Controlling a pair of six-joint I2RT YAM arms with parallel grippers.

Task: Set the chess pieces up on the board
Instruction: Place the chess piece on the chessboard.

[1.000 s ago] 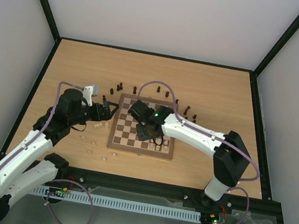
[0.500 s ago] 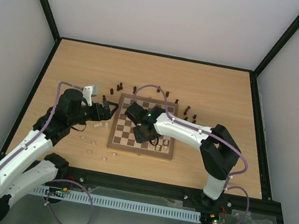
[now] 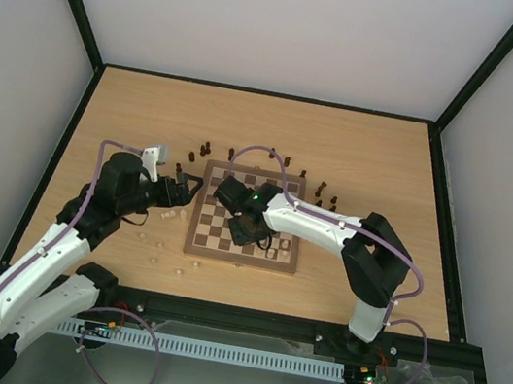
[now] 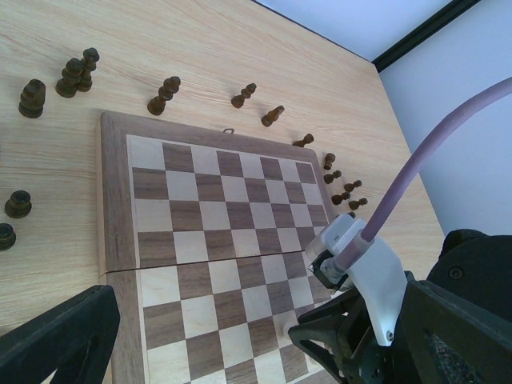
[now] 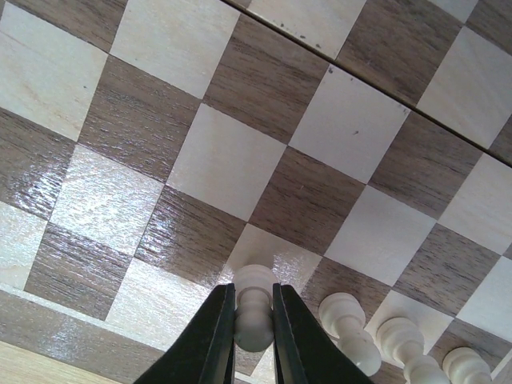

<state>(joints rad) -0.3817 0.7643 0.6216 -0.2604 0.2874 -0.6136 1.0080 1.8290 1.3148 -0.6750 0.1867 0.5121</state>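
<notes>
R gripper (image 5: 254,320) clamped tight on a cream piece (image 5: 255,302). Its long axis runs along the fingers, base aimed down at the board (image 5: 232,160), near-edge rows, just beside the cream neighbours (image 5: 352,324) standing there. Touching wood? Can't tell. L gripper (image 3: 188,190) gapes wide, empty, at the board's left edge.

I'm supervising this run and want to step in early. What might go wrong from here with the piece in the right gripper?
The right gripper is shut on a pale cream wooden chess piece over the checkered wooden board. Another cream piece stands close beside it, so the opening fingers might tip that one. The held piece may land off-centre on its square.
</notes>
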